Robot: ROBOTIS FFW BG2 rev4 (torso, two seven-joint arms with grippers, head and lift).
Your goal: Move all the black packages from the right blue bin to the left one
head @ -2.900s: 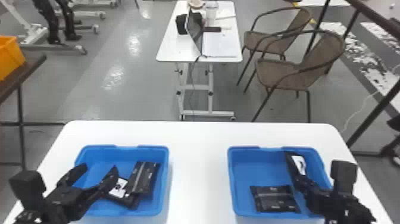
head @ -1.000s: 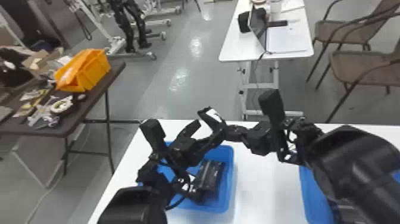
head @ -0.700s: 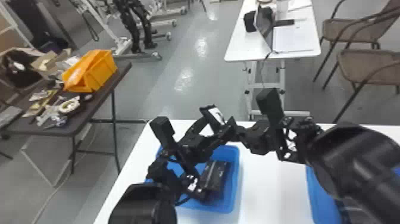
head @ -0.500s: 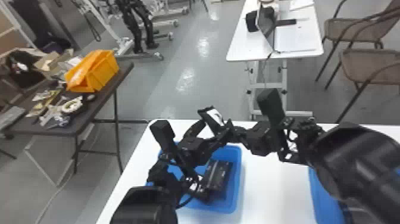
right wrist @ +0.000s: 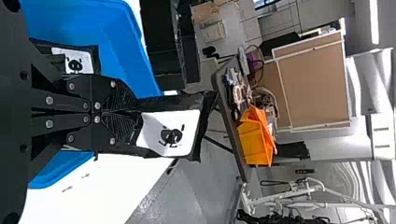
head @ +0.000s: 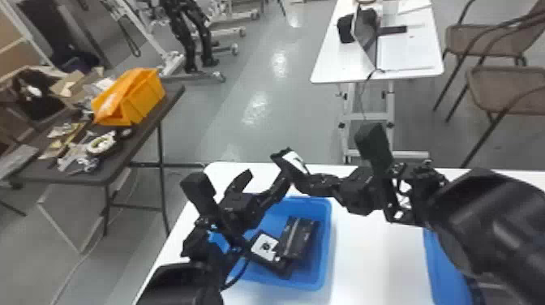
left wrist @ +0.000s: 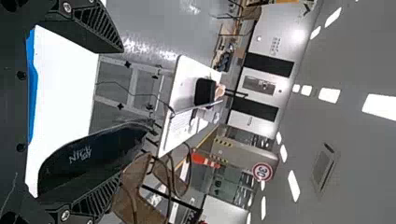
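DESK [head: 377, 251]: white | left blue bin [head: 327, 231]: near far-left corner | right blue bin [head: 445, 267]: well apart to right, partly hidden

Grey floor [head: 227, 121] | brown chairs [head: 507, 85] | orange crate [head: 134, 99] on dark side table [head: 121, 162] | ceiling lights [left wrist: 380, 106]
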